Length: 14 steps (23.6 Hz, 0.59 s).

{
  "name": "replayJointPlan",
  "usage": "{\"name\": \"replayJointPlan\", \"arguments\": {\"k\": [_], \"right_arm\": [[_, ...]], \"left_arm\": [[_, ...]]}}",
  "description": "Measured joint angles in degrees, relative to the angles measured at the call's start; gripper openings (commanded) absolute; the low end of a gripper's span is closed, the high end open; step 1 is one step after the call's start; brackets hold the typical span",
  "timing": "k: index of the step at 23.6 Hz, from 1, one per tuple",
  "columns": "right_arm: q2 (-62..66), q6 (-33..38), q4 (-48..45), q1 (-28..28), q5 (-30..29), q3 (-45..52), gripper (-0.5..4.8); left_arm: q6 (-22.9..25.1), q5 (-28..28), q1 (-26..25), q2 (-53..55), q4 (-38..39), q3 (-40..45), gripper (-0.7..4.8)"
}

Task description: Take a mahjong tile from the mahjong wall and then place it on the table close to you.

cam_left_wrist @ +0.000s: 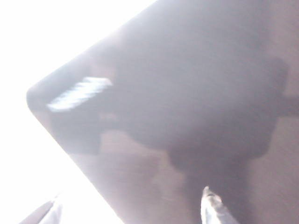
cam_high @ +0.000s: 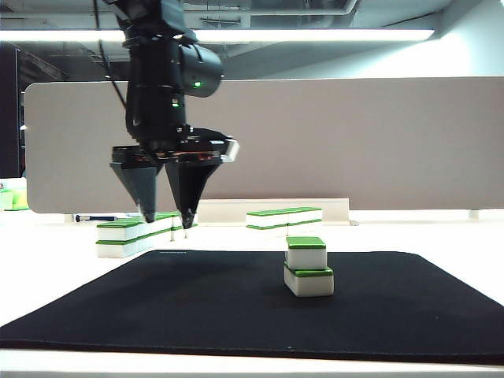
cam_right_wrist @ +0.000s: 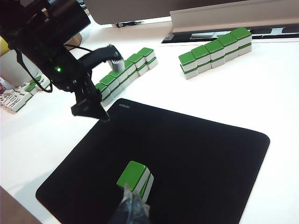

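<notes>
Now, on the left, our left gripper [cam_high: 167,219] hangs spread and empty above the black mat's left edge, beside the mahjong wall [cam_high: 135,234]. Drop off-centre and we topple neighbouring tiles. On the right, our right gripper [cam_right_wrist: 133,205] is closed and empty.

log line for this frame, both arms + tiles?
left gripper: open, empty, above black mat's left edge | right gripper: closed, empty, by two stacked tiles on black mat
</notes>
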<state>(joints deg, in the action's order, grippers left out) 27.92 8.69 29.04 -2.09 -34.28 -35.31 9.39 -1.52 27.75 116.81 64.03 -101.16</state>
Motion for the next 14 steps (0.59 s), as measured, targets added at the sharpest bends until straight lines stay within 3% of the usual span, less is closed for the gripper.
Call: {"name": "replayJointPlan", "arguments": {"k": [6,14], "right_arm": [[0.0,0.0,0.5,0.0,-0.2,0.0,-0.01],[0.0,0.0,1.9,0.0,-7.3,0.0,-0.01]], "left_arm": [[-3.9,-1.8,-3.3,-3.0,-2.6,0.0,3.72],[-7.8,-2.2,-7.6,-4.5,-5.0,-0.1,3.73]]}}
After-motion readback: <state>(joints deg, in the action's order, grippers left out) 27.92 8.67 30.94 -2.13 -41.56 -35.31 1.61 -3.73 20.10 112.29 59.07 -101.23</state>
